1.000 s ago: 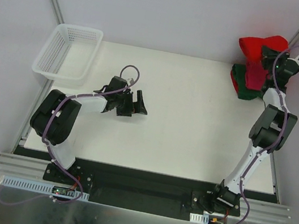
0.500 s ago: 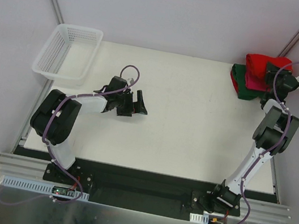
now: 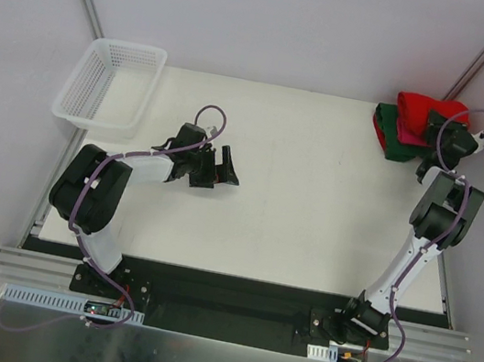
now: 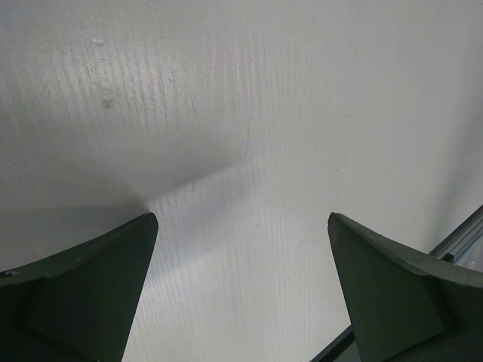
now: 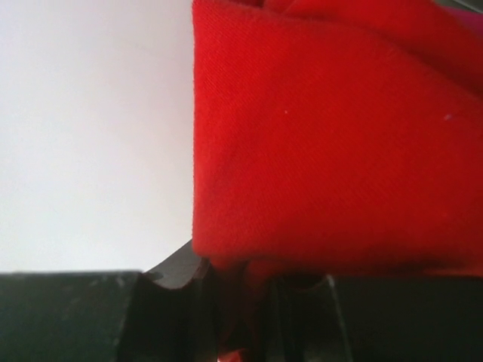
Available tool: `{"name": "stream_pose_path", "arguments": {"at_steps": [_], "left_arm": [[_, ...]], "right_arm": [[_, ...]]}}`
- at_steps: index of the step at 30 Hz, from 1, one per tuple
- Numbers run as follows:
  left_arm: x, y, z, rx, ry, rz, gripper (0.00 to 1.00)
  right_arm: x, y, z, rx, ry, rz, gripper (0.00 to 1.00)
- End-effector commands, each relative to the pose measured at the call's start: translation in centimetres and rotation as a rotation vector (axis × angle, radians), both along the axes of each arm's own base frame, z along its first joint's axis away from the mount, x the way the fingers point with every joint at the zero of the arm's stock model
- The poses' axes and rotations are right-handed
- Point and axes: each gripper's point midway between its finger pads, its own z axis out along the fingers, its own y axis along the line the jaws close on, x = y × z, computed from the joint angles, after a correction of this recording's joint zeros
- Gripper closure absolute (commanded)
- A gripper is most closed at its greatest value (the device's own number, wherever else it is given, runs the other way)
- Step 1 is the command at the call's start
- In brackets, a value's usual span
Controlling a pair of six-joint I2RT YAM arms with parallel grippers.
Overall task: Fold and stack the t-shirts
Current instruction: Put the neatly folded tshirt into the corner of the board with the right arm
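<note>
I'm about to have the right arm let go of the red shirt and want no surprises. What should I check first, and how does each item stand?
1. Grip of right end effector on red t-shirt: ok, shut on the cloth.
2. Red t-shirt placed on the others: ok, lies over pink t-shirt and green t-shirt.
3. Cloth edges aligned: cannot tell, the right arm hides the right side.
4. Idle left end effector out of the way: ok, open, empty, over bare table.
5. White basket away from the t-shirts: ok, at the far left corner.
</note>
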Motion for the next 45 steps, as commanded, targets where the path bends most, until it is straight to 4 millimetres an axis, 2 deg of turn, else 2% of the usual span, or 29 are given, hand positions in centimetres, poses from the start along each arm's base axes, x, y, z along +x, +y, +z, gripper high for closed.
{"name": "stream_pose_path", "arguments": {"at_steps": [1,3,4,5,6,8,13,15,16,18,19,20,22,23,26,31,32,34,35,40,41,43,45], "left_arm": [[-2.2,1.6,-3.5,0.069,0.131,0.023,0.01],[-2.2,1.6,-3.5,0.070,0.129,0.023,0.01],[-2.3,1.6,-3.4,0.069,0.130,0.025,0.01],[-2.2,1.7,-3.4,0.072,0.127,0.025,0.00],[-2.3,1.7,-3.5,0.072,0.129,0.026,0.01],[-2.3,1.7,-3.5,0.072,0.129,0.026,0.01],[-2.3,1.7,-3.3,0.068,0.128,0.030,0.01],[-2.4,1.7,-3.3,0.068,0.128,0.030,0.01],[-2.4,1.7,-3.1,0.065,0.124,0.029,0.01],[-2.3,1.7,-3.1,0.066,0.120,0.031,0.01],[-2.3,1.8,-3.0,0.066,0.119,0.033,0.01],[-2.3,1.7,-2.9,0.064,0.118,0.032,0.01],[-2.3,1.7,-2.8,0.061,0.117,0.032,0.01],[-2.3,1.7,-2.8,0.061,0.115,0.032,0.01],[-2.2,1.6,-2.3,0.053,0.105,0.034,0.01],[-2.3,1.8,-1.8,0.046,0.087,0.039,0.01],[-2.3,1.7,-1.6,0.043,0.082,0.037,0.01],[-2.4,1.7,-1.6,0.039,0.081,0.040,0.01],[-2.5,1.7,-1.5,0.038,0.080,0.041,0.01],[-2.7,1.7,-1.3,0.023,0.074,0.045,0.01],[-2.9,1.8,-1.5,0.024,0.077,0.045,0.01],[-3.0,1.8,-1.4,0.021,0.074,0.045,0.01],[-3.1,1.8,-1.4,0.019,0.072,0.046,0.01]], "right_arm": [[-0.2,-2.7,1.2,0.010,-0.084,-0.074,0.99],[0.0,-2.9,0.3,0.023,-0.073,-0.068,0.99],[0.0,-3.0,0.3,0.033,-0.074,-0.068,0.95],[0.1,-3.0,0.2,0.038,-0.073,-0.059,0.67],[0.2,-2.9,-0.2,0.041,-0.066,-0.054,0.43],[0.0,-3.0,-0.5,0.048,-0.057,-0.062,0.31],[-1.0,-2.8,-1.2,0.045,-0.027,-0.070,0.26],[-1.5,-2.8,-0.9,0.037,-0.026,-0.073,0.26],[-2.0,-2.9,-1.4,0.041,-0.013,-0.076,0.25],[-2.7,-3.0,-0.8,0.037,-0.023,-0.080,0.25],[-3.1,-2.8,-1.4,0.040,-0.009,-0.079,0.25],[-3.5,-2.8,-0.7,0.030,-0.020,-0.079,0.25],[-4.2,-2.7,-1.0,0.032,-0.007,-0.081,0.25],[-4.5,-2.7,-0.3,0.026,-0.014,-0.080,0.25],[-5.3,-2.7,-0.1,0.013,-0.007,-0.087,0.25],[-6.4,-2.9,-0.5,0.014,0.015,-0.087,0.25],[-6.7,-2.8,0.1,0.010,0.010,-0.087,0.25],[-7.4,-2.7,-0.5,0.008,0.027,-0.085,0.25],[-7.6,-2.5,0.1,0.004,0.021,-0.080,0.25],[-9.5,-1.8,-0.7,-0.004,0.056,-0.069,0.25],[-9.8,-1.8,-0.1,-0.018,0.050,-0.070,0.24],[-10.6,-1.6,-0.6,-0.018,0.067,-0.063,0.25],[-11.2,-1.6,-0.2,-0.030,0.065,-0.063,0.25]]}}
